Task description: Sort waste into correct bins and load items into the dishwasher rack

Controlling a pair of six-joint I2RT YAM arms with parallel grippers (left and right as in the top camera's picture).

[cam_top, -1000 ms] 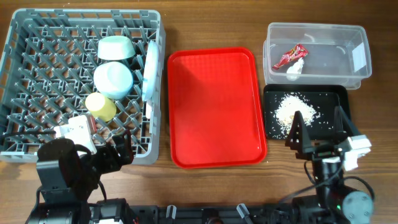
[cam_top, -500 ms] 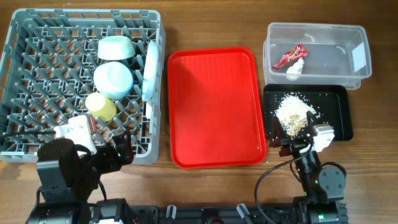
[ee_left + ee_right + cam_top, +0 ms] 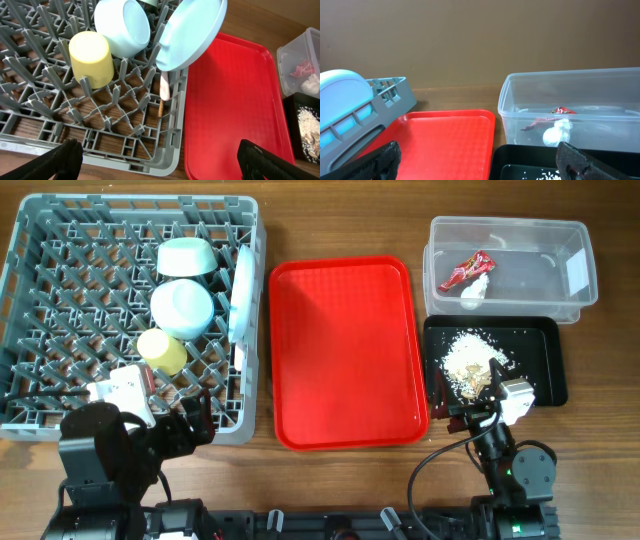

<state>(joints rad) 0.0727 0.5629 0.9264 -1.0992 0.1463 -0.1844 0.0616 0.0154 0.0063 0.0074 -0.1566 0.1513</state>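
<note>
The grey dishwasher rack holds two pale blue-green bowls, a yellow cup and an upright pale blue plate. In the left wrist view the cup, one bowl, the plate and a thin wooden stick sit among the pegs. The clear tub holds the red wrapper and white wad. The black tray holds food scraps. My left gripper is open and empty over the rack's front corner. My right gripper is open and empty by the black tray's near edge. The fork is out of view.
A large red serving tray lies between the rack and the bins, with nothing on it. It shows in the left wrist view and the right wrist view. The tub stands directly behind the black tray.
My right gripper has come down by the black tray and turned to look level across the table. The left arm has not moved.
</note>
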